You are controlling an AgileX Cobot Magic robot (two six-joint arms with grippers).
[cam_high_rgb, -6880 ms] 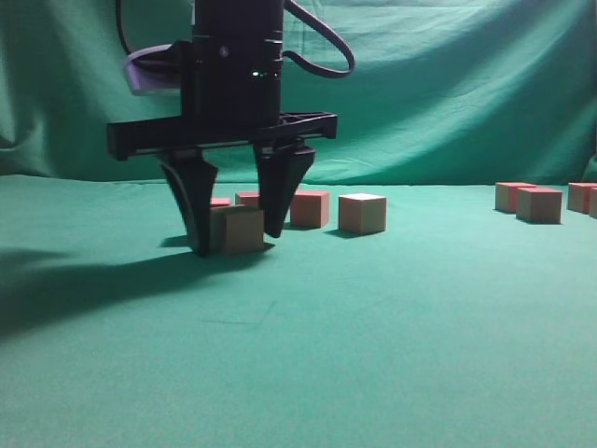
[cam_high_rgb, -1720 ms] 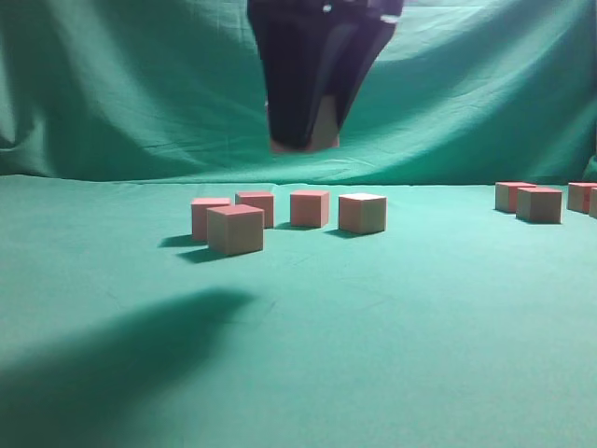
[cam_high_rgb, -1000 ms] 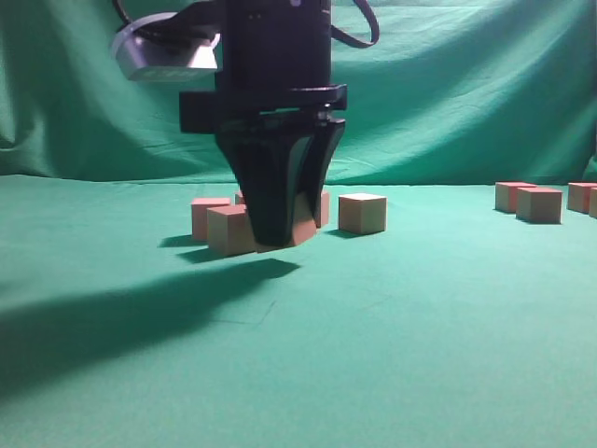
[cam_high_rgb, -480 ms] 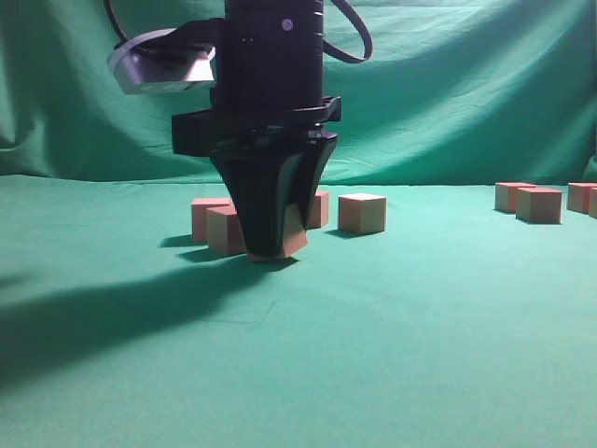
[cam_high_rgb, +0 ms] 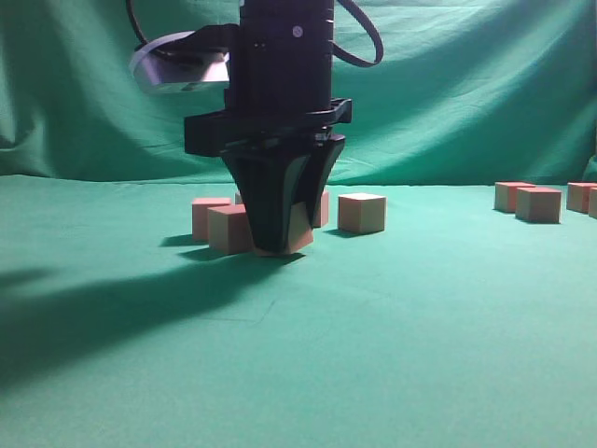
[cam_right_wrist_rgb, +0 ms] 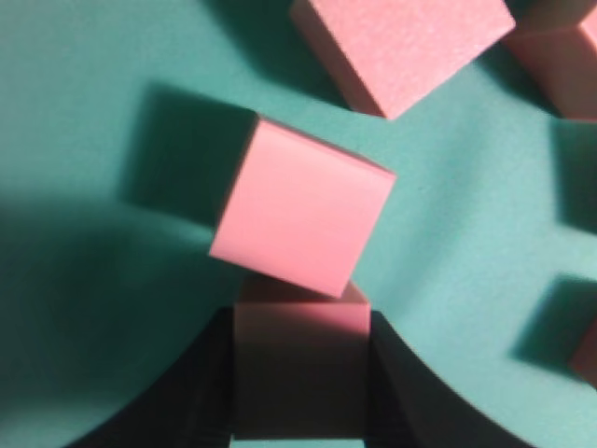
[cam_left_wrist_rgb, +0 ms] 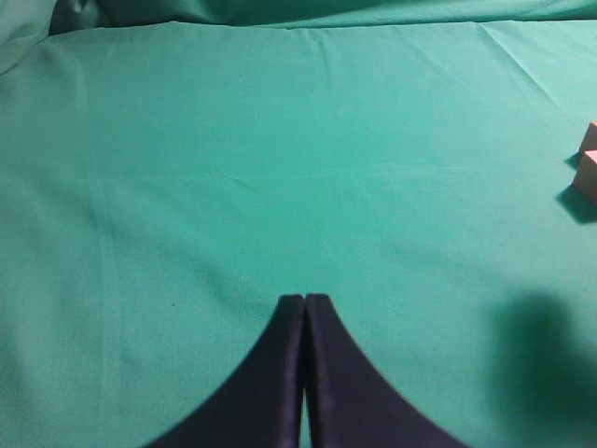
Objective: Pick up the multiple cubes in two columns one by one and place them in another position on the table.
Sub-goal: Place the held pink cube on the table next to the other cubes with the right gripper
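Right gripper: clamped on a cube, low at the table; its upper part is cut off.
Neighbour cube: touching it just ahead.
Left gripper: fingers together, empty.
Far cubes: partly cropped at the right edge.

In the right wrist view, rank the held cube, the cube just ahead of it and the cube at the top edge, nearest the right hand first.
1. The held cube, between the right hand's fingers.
2. The cube just ahead, touching or nearly touching the held one.
3. The cube at the top edge, farther ahead, slightly right.
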